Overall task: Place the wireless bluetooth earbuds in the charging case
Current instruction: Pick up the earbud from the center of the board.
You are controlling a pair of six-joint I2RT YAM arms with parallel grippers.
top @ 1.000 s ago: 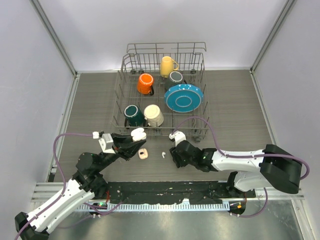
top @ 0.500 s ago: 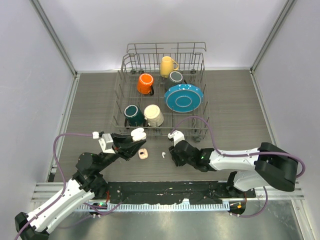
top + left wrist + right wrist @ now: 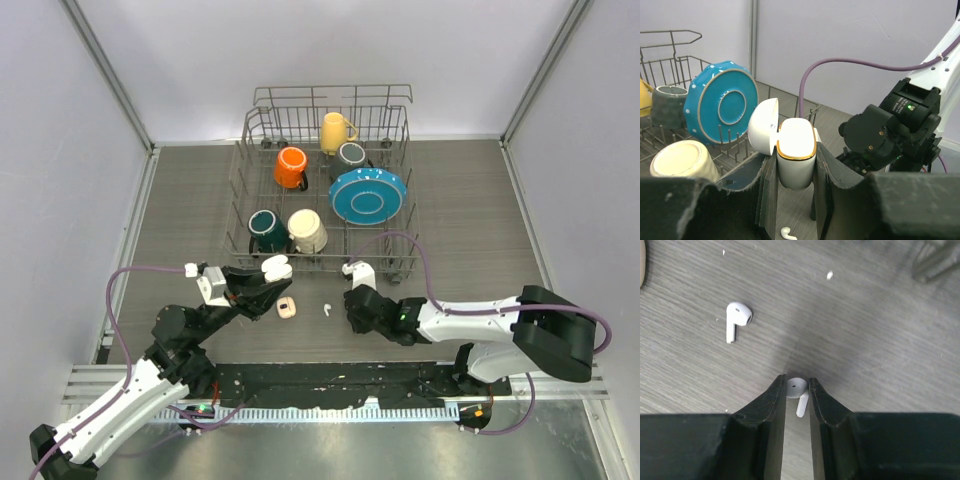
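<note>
My left gripper [image 3: 796, 167] is shut on an open white charging case [image 3: 796, 156] with a gold rim, its lid [image 3: 763, 126] swung back to the left; it holds the case above the table [image 3: 272, 268]. My right gripper [image 3: 797, 386] is shut on a white earbud [image 3: 797, 390], its stem pointing down between the fingers. A second earbud [image 3: 736, 319] lies on the table to the upper left of the right gripper; it also shows in the top view [image 3: 326, 309] and under the left fingers [image 3: 785, 232]. A pale pink case [image 3: 287, 307] lies on the table by the left gripper.
A wire dish rack [image 3: 400, 130] stands behind the grippers with a teal plate [image 3: 368, 195], orange [image 3: 291, 167], yellow [image 3: 335, 131], grey [image 3: 350, 156], dark green [image 3: 266, 230] and cream [image 3: 307, 231] mugs. Purple cables loop from both arms.
My right gripper has turned slightly. The left arm and its case have not moved.
</note>
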